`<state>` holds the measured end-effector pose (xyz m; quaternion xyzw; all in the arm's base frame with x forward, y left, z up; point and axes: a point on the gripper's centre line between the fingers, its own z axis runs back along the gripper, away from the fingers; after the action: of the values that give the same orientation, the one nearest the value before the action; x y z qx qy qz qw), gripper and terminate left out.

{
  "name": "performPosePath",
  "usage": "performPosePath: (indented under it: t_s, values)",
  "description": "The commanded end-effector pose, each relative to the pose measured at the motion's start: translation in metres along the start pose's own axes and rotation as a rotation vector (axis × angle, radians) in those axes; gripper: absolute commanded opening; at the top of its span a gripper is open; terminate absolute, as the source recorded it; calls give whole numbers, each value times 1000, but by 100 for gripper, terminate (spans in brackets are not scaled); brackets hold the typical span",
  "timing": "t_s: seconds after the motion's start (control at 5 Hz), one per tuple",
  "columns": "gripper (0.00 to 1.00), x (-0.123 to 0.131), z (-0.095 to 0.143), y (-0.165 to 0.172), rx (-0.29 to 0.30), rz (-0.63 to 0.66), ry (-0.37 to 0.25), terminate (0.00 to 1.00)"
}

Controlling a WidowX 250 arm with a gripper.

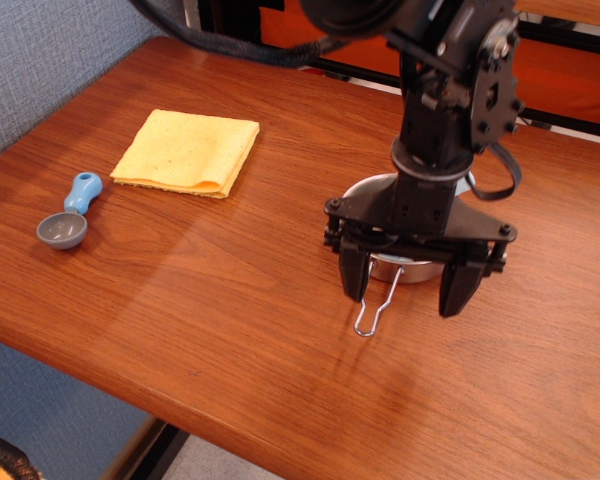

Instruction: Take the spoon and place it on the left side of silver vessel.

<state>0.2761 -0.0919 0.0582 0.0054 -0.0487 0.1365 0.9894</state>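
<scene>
My gripper (404, 288) is spread, empty, over silver vessel (405, 268); spoon (70, 213) sits far left, so I need a long reach.

Single view: high front corner, angled down across wooden table (230, 300), medium distance.

Spoon (70, 214) lies far left on the tabletop (230, 330); the open claw (405, 285) hangs over the vessel (405, 262), centre right.
</scene>
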Motion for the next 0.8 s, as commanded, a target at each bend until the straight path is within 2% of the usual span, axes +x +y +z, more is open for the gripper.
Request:
performPosePath:
  t_s: [0.0, 0.2, 0.6]
  values:
    - [100, -4, 24, 40, 21, 39, -22, 0]
    - [100, -8, 32, 80, 64, 52, -9, 0]
    - [100, -28, 39, 187, 113, 187, 22, 0]
